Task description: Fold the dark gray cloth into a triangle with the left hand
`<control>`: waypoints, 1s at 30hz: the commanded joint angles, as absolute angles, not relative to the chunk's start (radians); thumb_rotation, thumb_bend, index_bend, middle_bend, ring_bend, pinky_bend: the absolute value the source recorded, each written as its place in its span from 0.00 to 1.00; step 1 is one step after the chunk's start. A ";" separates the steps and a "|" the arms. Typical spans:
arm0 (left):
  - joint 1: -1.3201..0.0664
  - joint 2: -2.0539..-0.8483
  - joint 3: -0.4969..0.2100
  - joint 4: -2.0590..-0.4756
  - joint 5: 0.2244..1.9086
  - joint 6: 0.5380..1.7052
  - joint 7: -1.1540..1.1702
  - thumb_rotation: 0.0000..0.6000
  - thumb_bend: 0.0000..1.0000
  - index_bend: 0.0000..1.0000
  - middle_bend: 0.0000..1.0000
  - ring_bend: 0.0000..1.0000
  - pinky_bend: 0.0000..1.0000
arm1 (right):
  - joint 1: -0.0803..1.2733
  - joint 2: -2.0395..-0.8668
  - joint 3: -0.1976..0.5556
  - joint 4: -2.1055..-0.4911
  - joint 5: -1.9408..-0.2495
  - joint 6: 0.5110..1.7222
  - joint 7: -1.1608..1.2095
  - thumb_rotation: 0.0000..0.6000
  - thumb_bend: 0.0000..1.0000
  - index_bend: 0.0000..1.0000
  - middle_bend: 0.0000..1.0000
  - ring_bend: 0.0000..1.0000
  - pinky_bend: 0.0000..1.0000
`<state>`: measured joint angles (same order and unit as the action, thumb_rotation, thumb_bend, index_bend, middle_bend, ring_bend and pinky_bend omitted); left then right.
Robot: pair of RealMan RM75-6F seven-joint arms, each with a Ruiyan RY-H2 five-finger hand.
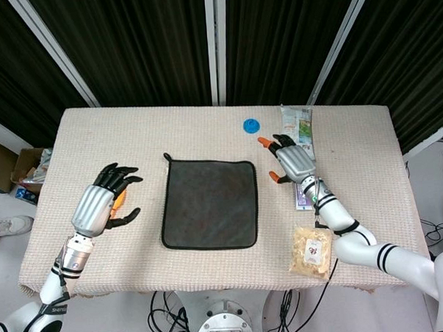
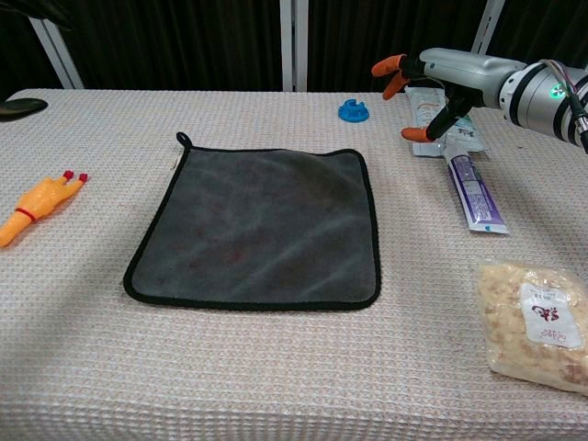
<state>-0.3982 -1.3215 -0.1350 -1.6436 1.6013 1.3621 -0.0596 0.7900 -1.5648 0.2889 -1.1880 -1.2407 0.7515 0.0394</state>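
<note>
Head view — left hand (image 1: 105, 194) spread | right hand (image 1: 293, 161) spread | dark gray cloth (image 1: 209, 205) flat

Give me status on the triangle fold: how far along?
Done: nothing. The dark gray square cloth lies fully flat on the beige woven table, no corner lifted.
In hand: nothing. The left hand hovers open beside the cloth's left edge, above the orange rubber chicken toy; the right hand is open, off to the cloth's right.
Left: pinch a corner, carry it diagonally across, release.
</note>
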 commanded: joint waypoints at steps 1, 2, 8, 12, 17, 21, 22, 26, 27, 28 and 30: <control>-0.400 -1.322 -0.133 -1.641 1.599 1.362 -0.061 1.00 0.24 0.27 0.19 0.17 0.12 | 0.790 -1.563 0.285 -1.187 -1.236 0.757 0.043 1.00 0.29 0.10 0.18 0.00 0.03; -0.400 -1.322 -0.132 -1.640 1.598 1.363 -0.061 1.00 0.24 0.27 0.19 0.17 0.12 | 0.789 -1.561 0.283 -1.188 -1.234 0.759 0.046 1.00 0.29 0.10 0.18 0.00 0.03; -0.400 -1.318 -0.112 -1.630 1.599 1.353 -0.056 1.00 0.24 0.27 0.19 0.17 0.12 | 0.774 -1.533 0.270 -1.225 -1.237 0.776 0.079 1.00 0.29 0.10 0.18 0.00 0.03; -0.396 -1.314 -0.065 -1.600 1.604 1.313 -0.020 1.00 0.24 0.28 0.19 0.17 0.12 | 0.733 -1.446 0.236 -1.305 -1.279 0.825 0.066 1.00 0.29 0.10 0.17 0.00 0.04; -0.373 -1.349 0.017 -1.549 1.634 1.283 0.011 1.00 0.24 0.30 0.19 0.17 0.12 | 0.634 -1.279 0.184 -1.475 -1.335 0.935 0.048 1.00 0.29 0.10 0.17 0.00 0.04; -0.363 -1.404 0.066 -1.506 1.650 1.252 0.027 1.00 0.24 0.32 0.19 0.17 0.12 | 0.565 -1.192 0.157 -1.548 -1.366 1.021 0.057 1.00 0.29 0.10 0.17 0.00 0.04; -0.363 -1.420 0.071 -1.494 1.650 1.244 0.027 1.00 0.24 0.32 0.19 0.17 0.12 | 0.553 -1.178 0.153 -1.558 -1.372 1.038 0.059 1.00 0.29 0.10 0.17 0.00 0.04; -0.378 -1.506 0.074 -1.420 1.647 1.203 0.039 1.00 0.23 0.32 0.19 0.17 0.12 | 0.512 -1.145 0.141 -1.584 -1.397 1.101 0.070 1.00 0.29 0.10 0.17 0.00 0.04; -0.383 -1.524 0.071 -1.405 1.647 1.197 0.043 1.00 0.23 0.32 0.19 0.17 0.12 | 0.507 -1.141 0.139 -1.586 -1.399 1.108 0.072 1.00 0.29 0.10 0.16 0.00 0.04; -0.387 -1.538 0.068 -1.394 1.646 1.192 0.043 1.00 0.23 0.33 0.19 0.17 0.12 | 0.503 -1.138 0.138 -1.589 -1.401 1.114 0.073 1.00 0.29 0.10 0.16 0.00 0.04; -0.396 -1.562 0.062 -1.379 1.644 1.184 0.030 1.00 0.23 0.35 0.19 0.17 0.12 | 0.495 -1.133 0.136 -1.592 -1.401 1.122 0.073 1.00 0.29 0.10 0.16 0.00 0.04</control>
<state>-0.3864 -1.5443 0.0661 -1.3931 1.6454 1.1963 0.0338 0.4965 -1.1336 0.1370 -1.5906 -1.3998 1.1206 0.0720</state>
